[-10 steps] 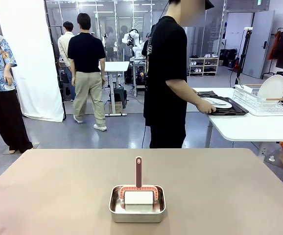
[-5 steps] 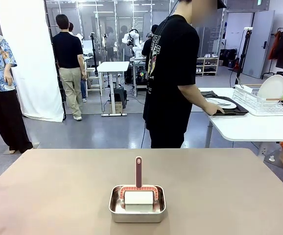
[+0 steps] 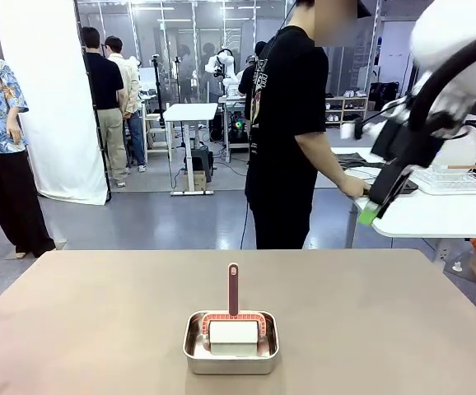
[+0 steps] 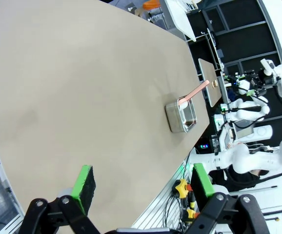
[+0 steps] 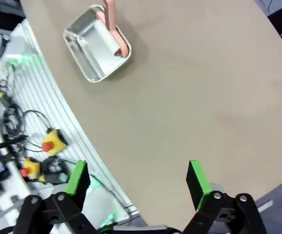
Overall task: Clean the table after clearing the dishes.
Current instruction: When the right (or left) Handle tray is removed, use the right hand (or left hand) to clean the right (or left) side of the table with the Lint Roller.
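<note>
One pan (image 3: 221, 363), one roller (image 3: 233, 329) inside, near the table's (image 3: 98, 329) robot-side edge; open top all round. Left gripper (image 4: 143, 183), right gripper (image 5: 136, 178): fingers apart.

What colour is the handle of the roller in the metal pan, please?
Dusty pink handle; clearest in the wrist views.

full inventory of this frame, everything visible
table: one, tan-brown, foreground
steel pan: one, silver, near-centre of the table
roller: one, white roll with a pinkish-red handle, standing in the pan
white table: one, far right
dark tray: at least one, on the white table, partly hidden
dish rack: one, white wire, on the white table
person: one, black T-shirt, at the white table, hand on it
left gripper: black, green pads, open, above the table
right gripper: black, green pads, open, above the table
</note>
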You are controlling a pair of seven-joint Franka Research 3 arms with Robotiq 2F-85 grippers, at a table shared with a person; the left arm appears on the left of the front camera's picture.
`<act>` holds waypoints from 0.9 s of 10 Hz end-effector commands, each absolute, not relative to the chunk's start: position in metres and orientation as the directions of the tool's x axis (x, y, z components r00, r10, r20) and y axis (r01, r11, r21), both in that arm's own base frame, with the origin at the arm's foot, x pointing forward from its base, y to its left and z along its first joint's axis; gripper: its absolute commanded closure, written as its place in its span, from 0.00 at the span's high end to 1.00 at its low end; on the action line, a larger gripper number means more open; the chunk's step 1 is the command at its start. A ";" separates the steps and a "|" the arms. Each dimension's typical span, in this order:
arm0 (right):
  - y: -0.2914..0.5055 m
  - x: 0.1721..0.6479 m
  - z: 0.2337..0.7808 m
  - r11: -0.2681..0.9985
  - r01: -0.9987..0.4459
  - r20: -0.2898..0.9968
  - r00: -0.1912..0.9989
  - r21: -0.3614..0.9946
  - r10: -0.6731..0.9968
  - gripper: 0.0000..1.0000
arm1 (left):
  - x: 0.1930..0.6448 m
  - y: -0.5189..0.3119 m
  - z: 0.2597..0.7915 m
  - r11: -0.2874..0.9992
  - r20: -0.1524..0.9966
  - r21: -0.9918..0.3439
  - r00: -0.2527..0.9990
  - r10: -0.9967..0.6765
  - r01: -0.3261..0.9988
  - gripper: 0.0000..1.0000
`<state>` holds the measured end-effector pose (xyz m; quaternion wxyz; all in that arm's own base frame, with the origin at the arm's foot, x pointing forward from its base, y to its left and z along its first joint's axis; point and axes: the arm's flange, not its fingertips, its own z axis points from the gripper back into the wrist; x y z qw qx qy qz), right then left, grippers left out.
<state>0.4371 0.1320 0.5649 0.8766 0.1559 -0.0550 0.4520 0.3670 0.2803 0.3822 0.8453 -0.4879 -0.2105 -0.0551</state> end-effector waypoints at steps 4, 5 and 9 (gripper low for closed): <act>0.171 0.394 0.512 0.472 -0.878 0.223 0.477 0.078 0.850 1.00 | 0.364 0.280 0.382 0.516 0.416 -0.801 0.902 0.115 0.304 1.00; 0.167 0.395 0.517 0.476 -0.879 0.269 0.464 0.024 0.844 1.00 | 0.364 0.280 0.382 0.516 0.416 -0.801 0.902 0.115 0.304 1.00; 0.176 0.397 0.512 0.471 -0.876 0.216 0.482 0.104 0.849 1.00 | 0.364 0.280 0.382 0.516 0.416 -0.801 0.902 0.115 0.304 1.00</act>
